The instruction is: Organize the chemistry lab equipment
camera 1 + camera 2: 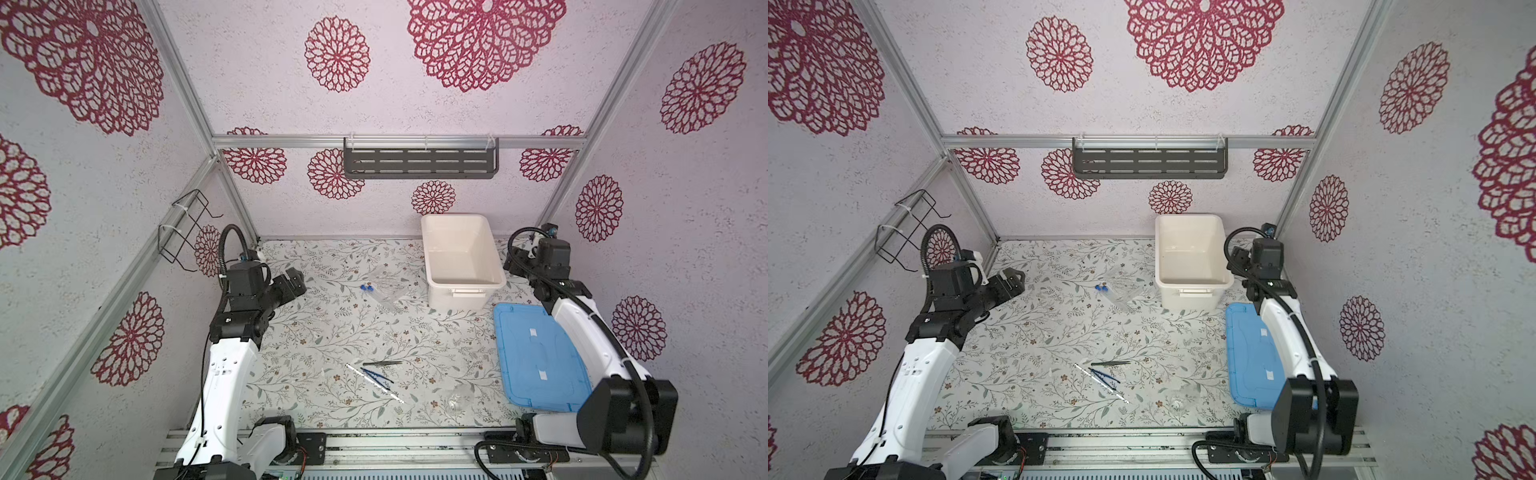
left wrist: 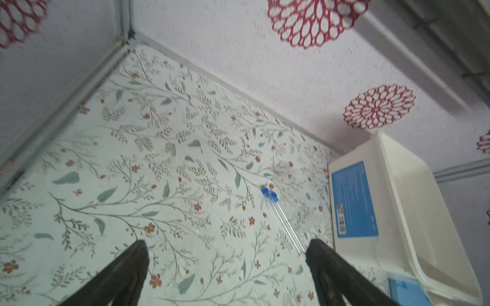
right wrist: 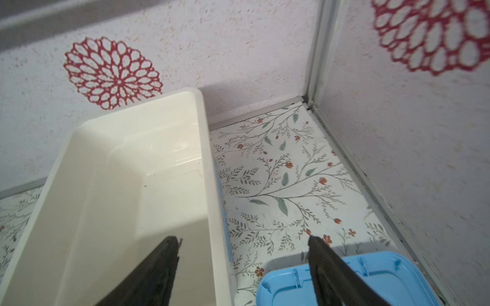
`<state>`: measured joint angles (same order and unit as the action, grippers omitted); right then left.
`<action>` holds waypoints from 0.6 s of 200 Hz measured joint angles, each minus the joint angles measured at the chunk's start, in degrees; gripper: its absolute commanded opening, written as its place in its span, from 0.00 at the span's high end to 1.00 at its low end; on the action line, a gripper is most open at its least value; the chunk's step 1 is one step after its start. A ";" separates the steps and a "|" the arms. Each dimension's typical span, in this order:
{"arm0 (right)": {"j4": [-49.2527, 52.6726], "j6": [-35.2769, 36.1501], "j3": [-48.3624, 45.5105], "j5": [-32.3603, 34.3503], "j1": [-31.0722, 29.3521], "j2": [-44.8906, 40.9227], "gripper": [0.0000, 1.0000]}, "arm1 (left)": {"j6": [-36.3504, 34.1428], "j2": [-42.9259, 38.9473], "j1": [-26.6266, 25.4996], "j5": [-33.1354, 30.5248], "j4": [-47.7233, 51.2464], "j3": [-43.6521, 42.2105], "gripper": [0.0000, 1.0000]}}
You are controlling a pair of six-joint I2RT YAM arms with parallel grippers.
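Two clear thin tubes with blue caps (image 1: 366, 288) (image 2: 269, 193) lie mid-table beside the see-through tube holder (image 1: 388, 279) (image 2: 299, 212). Near the front edge lie the dark metal tweezers (image 1: 382, 363), the blue tweezers (image 1: 376, 375) and the thin white stick (image 1: 392, 394). The small clear vessel (image 1: 459, 397) stands to their right. My left gripper (image 1: 300, 282) (image 2: 228, 246) is open and empty, left of the tubes. My right gripper (image 1: 510, 262) (image 3: 242, 239) is open above the white tub's right rim, holding nothing.
The big white tub (image 1: 465, 283) (image 3: 209, 185) stands at the back right. The flat blue lid (image 1: 536, 357) (image 3: 371, 278) lies in front of it under my right arm. A black shelf (image 1: 419, 162) hangs on the back wall, a wire rack (image 1: 187, 228) on the left wall.
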<state>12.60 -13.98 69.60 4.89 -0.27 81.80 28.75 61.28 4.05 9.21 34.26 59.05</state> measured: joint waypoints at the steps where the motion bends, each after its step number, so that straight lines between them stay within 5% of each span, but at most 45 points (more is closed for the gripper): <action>1: 0.22 0.00 0.22 -0.13 0.00 0.20 0.23 | -0.09 0.02 -0.04 0.11 0.17 0.00 0.03; 57: 14.80 5.27 15.80 -5.90 0.02 16.81 0.44 | -2.19 0.70 -1.90 2.36 7.30 -0.26 0.03; 120: 22.53 9.90 20.22 -9.22 -0.52 21.62 0.69 | -2.43 1.44 -3.65 2.32 8.39 -0.26 0.03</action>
<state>35.14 -4.08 89.82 -4.34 -0.80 103.42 26.33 62.72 0.40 11.53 42.65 58.78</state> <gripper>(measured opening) 0.336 0.974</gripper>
